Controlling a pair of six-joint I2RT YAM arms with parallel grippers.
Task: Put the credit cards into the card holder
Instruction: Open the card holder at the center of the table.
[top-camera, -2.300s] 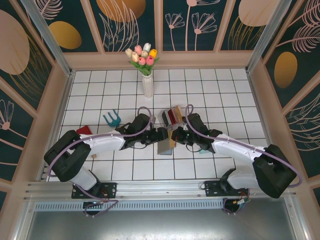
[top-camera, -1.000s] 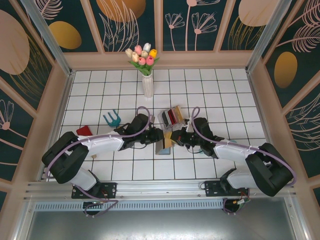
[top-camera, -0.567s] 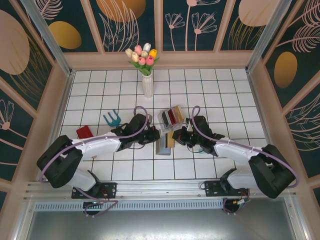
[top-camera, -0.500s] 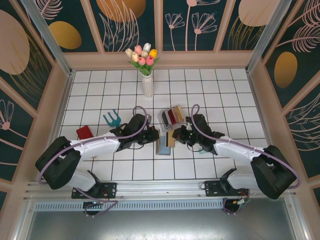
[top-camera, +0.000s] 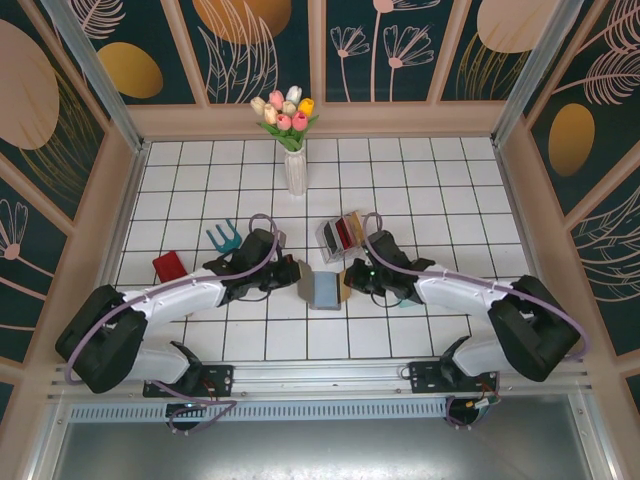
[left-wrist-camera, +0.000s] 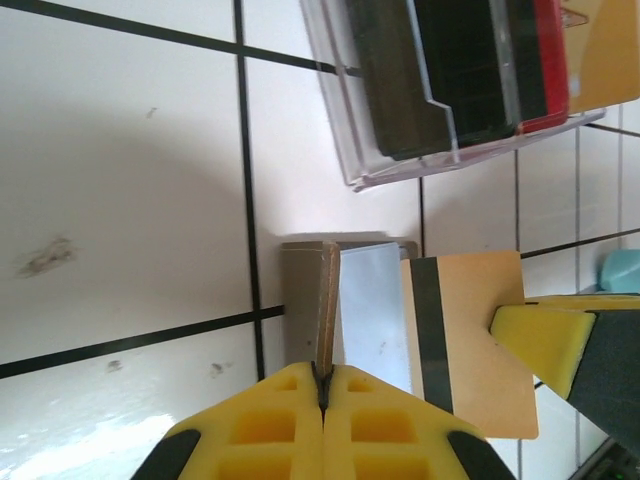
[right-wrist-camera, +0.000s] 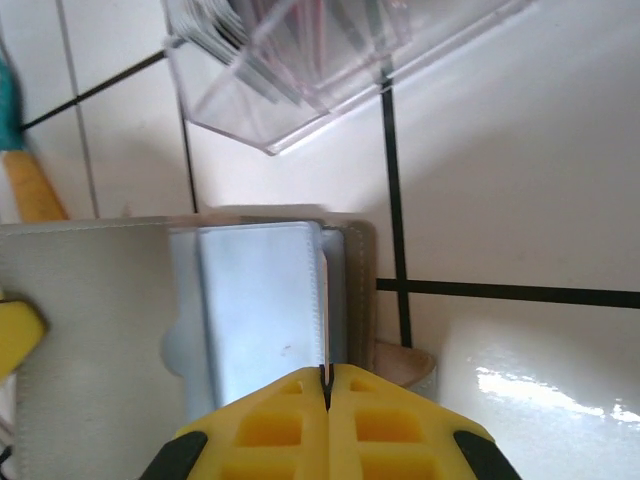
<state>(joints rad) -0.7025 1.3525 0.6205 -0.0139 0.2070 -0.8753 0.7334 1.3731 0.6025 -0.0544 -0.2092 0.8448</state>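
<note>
Pulled leftward, left gripper pinches card holder; left wrist shows right gripper clamping credit card.

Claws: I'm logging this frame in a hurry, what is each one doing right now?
Left claw: closed on the flap of the card holder.
Right claw: closed on a tan credit card.

In the left wrist view the top edge cuts off the clear rack and the cards inside it. The tan card covers a part of the wallet. We cannot name the teal thing at the right edge. In the right wrist view the rack is blurred.
</note>
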